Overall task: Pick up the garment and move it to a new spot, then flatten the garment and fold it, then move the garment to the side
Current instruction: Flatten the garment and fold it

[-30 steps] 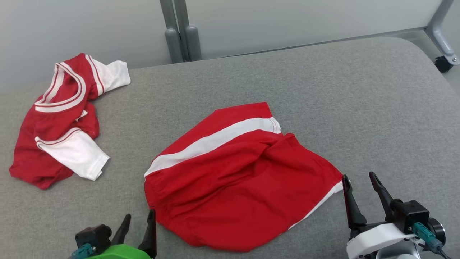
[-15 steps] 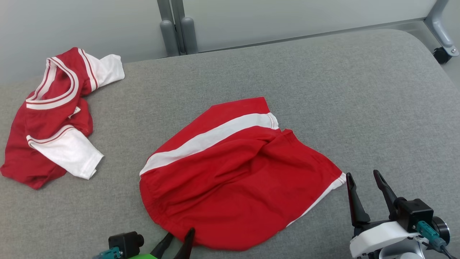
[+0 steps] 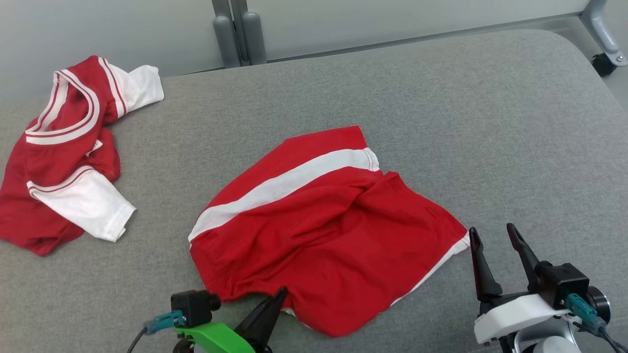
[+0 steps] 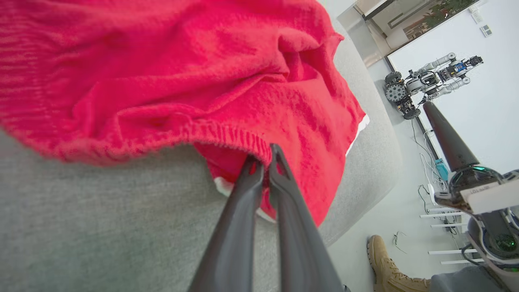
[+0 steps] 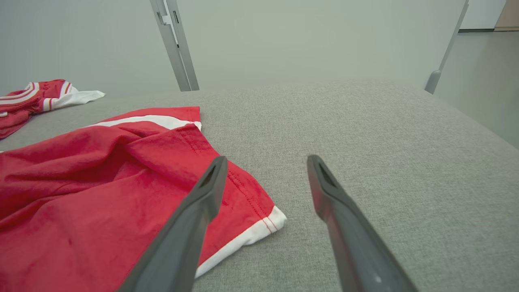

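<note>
The garment [image 3: 324, 230], red shorts with a white side stripe, lies rumpled in the middle of the grey padded surface [image 3: 441, 122]. My left gripper [image 3: 282, 292] is at its near waistband edge, jaws shut on the elastic hem. In the left wrist view the fingertips [image 4: 263, 156] pinch the ribbed edge of the garment [image 4: 202, 73], which rises slightly off the pad there. My right gripper [image 3: 491, 229] stands open just right of the shorts' white-trimmed leg corner. In the right wrist view the gripper [image 5: 267, 160] has nothing between its fingers, and the garment [image 5: 101, 182] lies to their left.
A red and white shirt [image 3: 64, 147] lies crumpled at the far left of the pad. Grey metal posts [image 3: 238, 34] stand behind the far edge, and a caster wheel [image 3: 602, 63] sits at the far right. A person's boot [image 4: 385, 263] is on the floor beside the pad.
The camera has tilted, shifting the whole picture. My left gripper moved right to the shorts' near waistband and shut on it, pulling the hem up. The right gripper stayed open.
</note>
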